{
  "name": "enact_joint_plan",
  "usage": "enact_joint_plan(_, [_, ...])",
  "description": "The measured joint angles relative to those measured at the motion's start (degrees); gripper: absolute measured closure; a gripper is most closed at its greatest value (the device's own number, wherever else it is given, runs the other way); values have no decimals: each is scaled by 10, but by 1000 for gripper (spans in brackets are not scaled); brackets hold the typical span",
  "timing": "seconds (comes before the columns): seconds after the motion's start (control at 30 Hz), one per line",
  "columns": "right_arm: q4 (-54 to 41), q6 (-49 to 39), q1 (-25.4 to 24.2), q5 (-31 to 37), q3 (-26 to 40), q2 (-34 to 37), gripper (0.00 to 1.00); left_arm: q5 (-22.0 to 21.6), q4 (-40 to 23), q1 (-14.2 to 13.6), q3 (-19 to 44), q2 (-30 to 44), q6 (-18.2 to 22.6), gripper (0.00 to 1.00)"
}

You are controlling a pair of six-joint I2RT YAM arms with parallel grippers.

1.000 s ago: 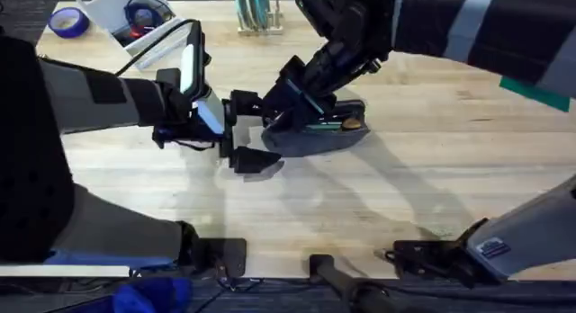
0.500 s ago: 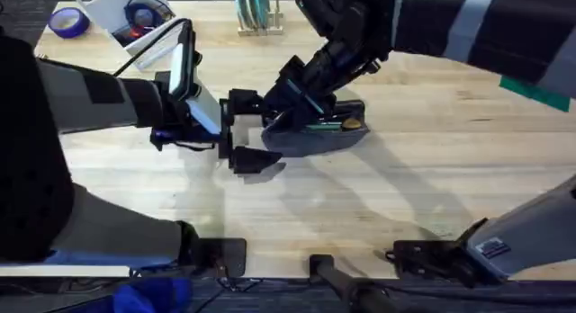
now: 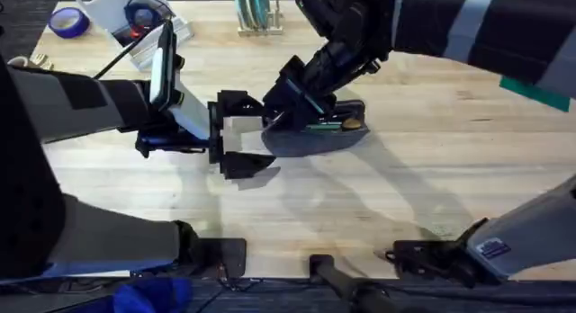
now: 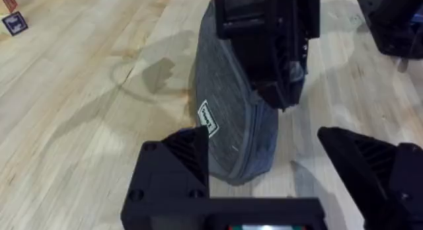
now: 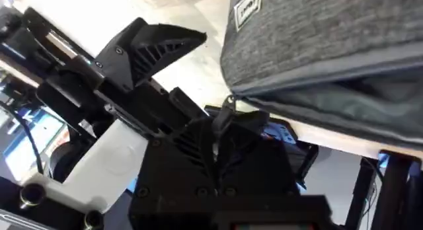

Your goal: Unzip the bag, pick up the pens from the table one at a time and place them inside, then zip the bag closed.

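My left gripper (image 3: 236, 133) has barely moved since a second ago, jaws wide open, holding nothing. Right gripper (image 3: 281, 111) is clamped on the zipper pull (image 5: 227, 110). The bag (image 3: 310, 133) sits mid-table (image 3: 432, 169), long axis running left-right, open.

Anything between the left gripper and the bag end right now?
Nothing visible. The left gripper is open, jaws apart on either side of bare table, just short of the bag's near end. The right gripper is at the bag's top by that same end, not in the gap.
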Motion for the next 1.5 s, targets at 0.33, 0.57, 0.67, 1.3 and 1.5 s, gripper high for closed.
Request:
enact_joint_plan(0.33, [0, 0, 0, 0, 0, 0, 971, 0, 0, 0, 0, 0, 6, 6])
enact_joint_plan(0.57, [0, 0, 0, 0, 0, 0, 971, -1, 0, 0, 0, 0, 6, 215])
enact_joint_plan(0.67, [0, 0, 0, 0, 0, 0, 971, -1, 1, 0, 0, 0, 12, 549])
enact_joint_plan(1.3, [0, -2, 0, 0, 0, 0, 971, 0, 0, 0, 0, 0, 10, 11])
enact_joint_plan(1.5, [0, -2, 0, 0, 0, 0, 972, -1, 5, 0, 0, 0, 10, 883])
